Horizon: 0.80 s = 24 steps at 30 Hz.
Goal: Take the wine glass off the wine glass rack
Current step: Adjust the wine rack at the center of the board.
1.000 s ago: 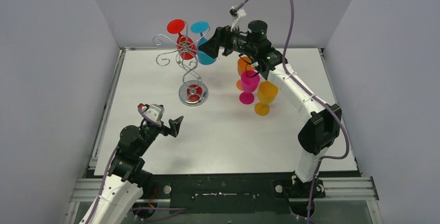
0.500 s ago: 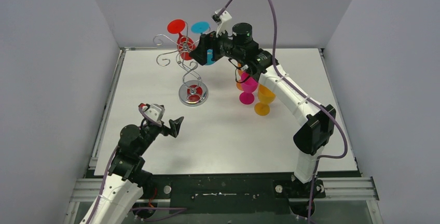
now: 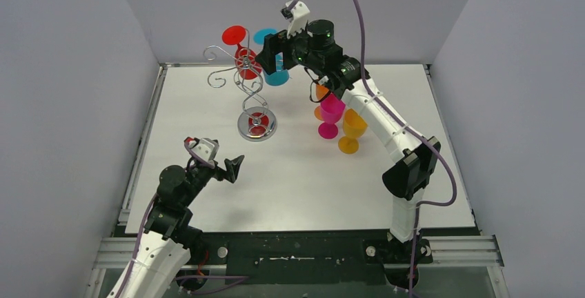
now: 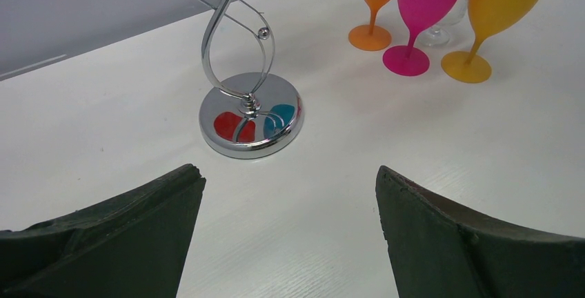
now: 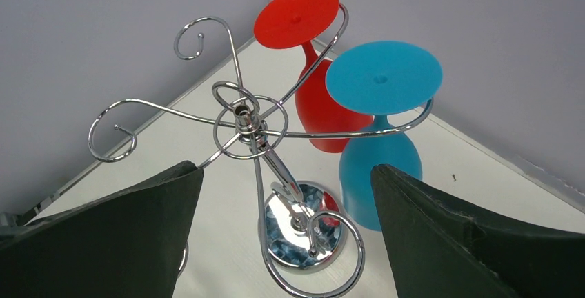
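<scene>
Hovering my right gripper (image 5: 288, 172), jaws wide, at the wine glass rack (image 5: 241, 120); the blue wine glass (image 5: 383, 77) hangs beside one jaw's inner edge. Jaws of my left gripper (image 4: 290, 174) gape over the table (image 4: 103, 125).

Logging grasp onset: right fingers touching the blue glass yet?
Cannot tell. In the right wrist view, one finger of the open right gripper overlaps the bowl of the blue wine glass, hiding any gap; the top view is blocked.

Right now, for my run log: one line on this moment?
right hand: open, at rack top | left hand: open, well above table | red glass, blue glass: on rack
</scene>
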{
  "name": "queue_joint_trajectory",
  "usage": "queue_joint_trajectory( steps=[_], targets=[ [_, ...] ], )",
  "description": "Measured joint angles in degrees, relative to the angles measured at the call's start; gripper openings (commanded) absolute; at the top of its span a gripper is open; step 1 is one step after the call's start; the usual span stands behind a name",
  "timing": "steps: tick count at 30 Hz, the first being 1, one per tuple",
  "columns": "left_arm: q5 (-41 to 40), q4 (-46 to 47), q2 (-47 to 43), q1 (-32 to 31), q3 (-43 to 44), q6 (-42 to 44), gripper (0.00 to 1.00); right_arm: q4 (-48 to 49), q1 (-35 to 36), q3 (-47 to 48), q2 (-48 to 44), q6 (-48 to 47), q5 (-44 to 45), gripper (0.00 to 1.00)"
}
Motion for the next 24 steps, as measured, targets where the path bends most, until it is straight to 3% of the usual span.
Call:
queue_joint_trajectory(
  steps=[24],
  targets=[
    [1.2,0.0,0.2,1.1,0.0,0.0,0.94,-1.2,0.3,-4.3,-0.7,1.1,-2.4,0.92]
  ],
)
